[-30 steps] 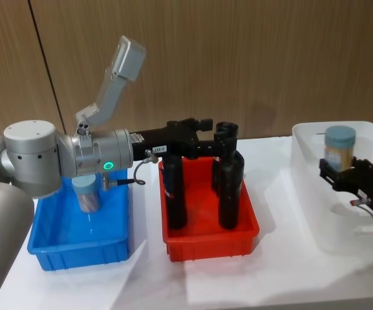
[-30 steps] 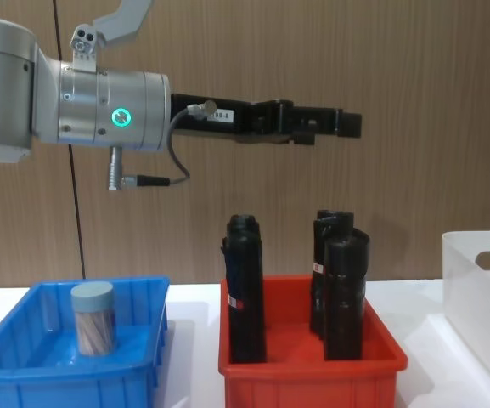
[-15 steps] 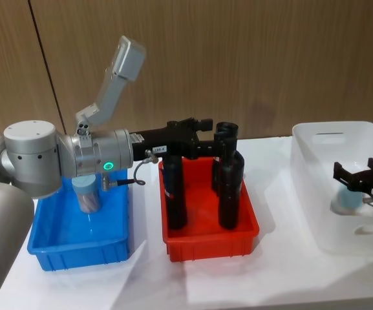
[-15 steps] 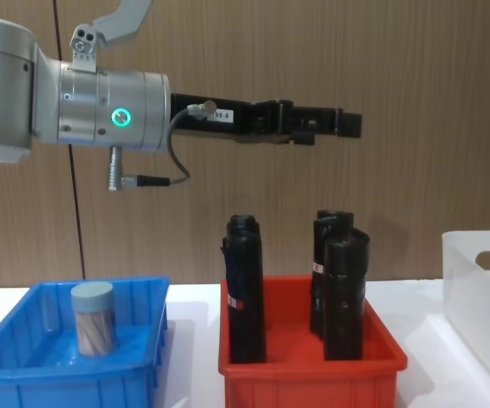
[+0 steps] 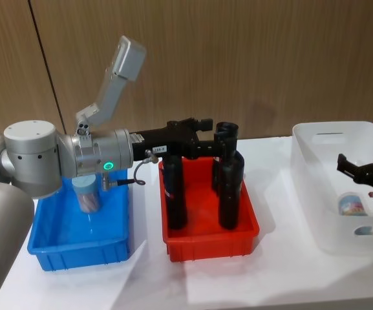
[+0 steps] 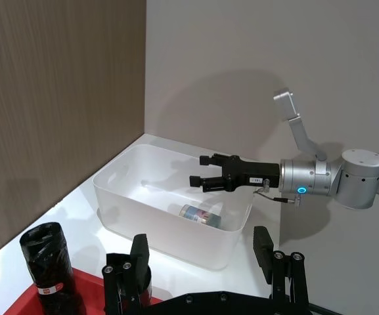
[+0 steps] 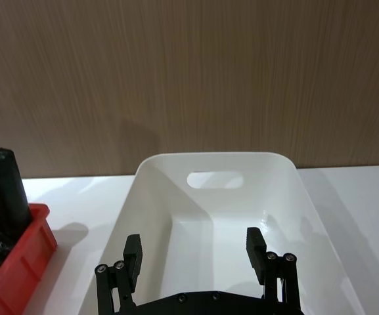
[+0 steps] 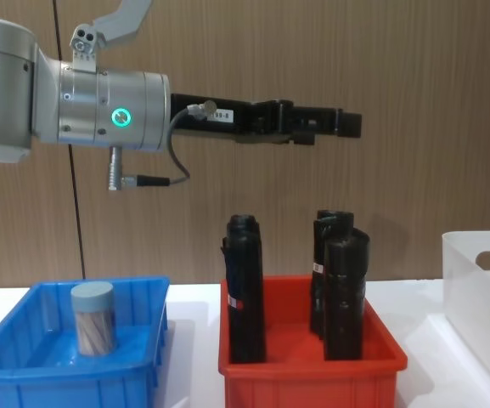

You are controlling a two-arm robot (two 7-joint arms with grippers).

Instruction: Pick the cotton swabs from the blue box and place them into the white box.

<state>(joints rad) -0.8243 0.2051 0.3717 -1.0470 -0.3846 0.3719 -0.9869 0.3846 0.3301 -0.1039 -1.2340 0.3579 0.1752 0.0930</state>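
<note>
Right claw (image 5: 366, 166) hangs wide open, empty, over the white box (image 5: 306, 161); one swab tub (image 5: 353, 205) lies on its side beneath. Left claw (image 8: 353, 124), open, idles above the red bin (image 5: 212, 243). Second swab tub (image 5: 86, 194) stands in the blue box (image 5: 76, 250). Risk: I retract low, clipping the wall.

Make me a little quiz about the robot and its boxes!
1. True or false: the tub in the white box stands upright.
2. How many tubs stand in the blue box?
3. The right gripper is: A) shut on a tub, B) open above the white box, C) over the blue box.
Key: 1 false, it lies on its side; 2 one; 3 B.
</note>
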